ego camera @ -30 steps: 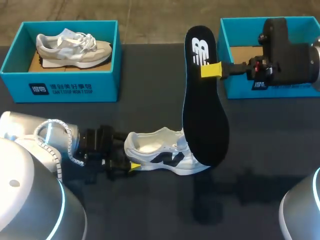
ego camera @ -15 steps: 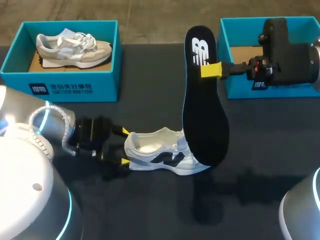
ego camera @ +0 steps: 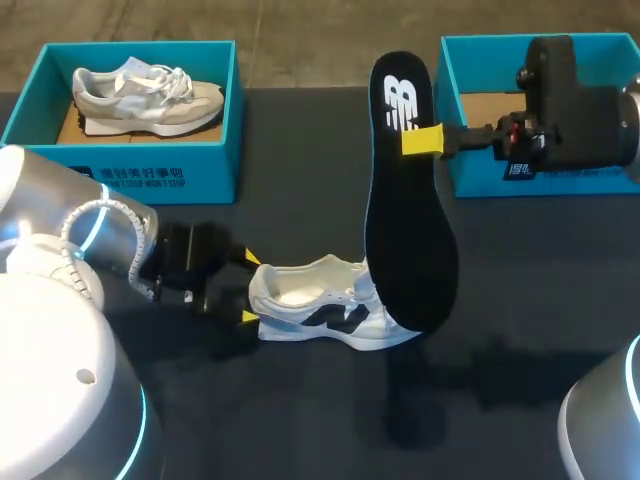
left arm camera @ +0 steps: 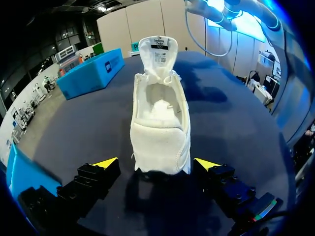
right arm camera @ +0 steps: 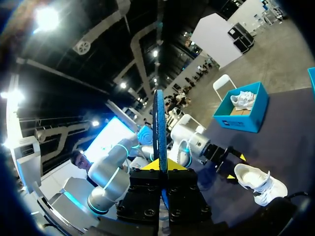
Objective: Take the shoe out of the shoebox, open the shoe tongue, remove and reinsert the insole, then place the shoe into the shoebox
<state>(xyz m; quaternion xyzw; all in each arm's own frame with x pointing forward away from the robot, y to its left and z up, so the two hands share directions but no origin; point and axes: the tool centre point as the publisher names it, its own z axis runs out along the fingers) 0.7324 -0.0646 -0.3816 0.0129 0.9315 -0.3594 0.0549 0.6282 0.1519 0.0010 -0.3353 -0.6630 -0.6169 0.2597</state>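
While the right gripper (ego camera: pixel 424 140) is clamping the removed insole (ego camera: pixel 405 215) upright over the white shoe (ego camera: pixel 325 308) on the table (ego camera: pixel 540 300), the left gripper (ego camera: pixel 246 288) is standing open astride the heel. Reinsertion probably calls for bracing the shoe first.

The left arm's rounded silver shell (ego camera: pixel 45 190) is edged with a glowing cyan band (ego camera: pixel 142 425) and looped by a ribbed white cable (ego camera: pixel 75 225). The blocky black left gripper (left arm camera: pixel 156 163) is tipped with yellow wedges. The right arm's bulky black cylindrical housing (ego camera: pixel 565 100) is fitted with small red parts (ego camera: pixel 517 130) and a yellow-tipped right gripper (ego camera: pixel 422 140).
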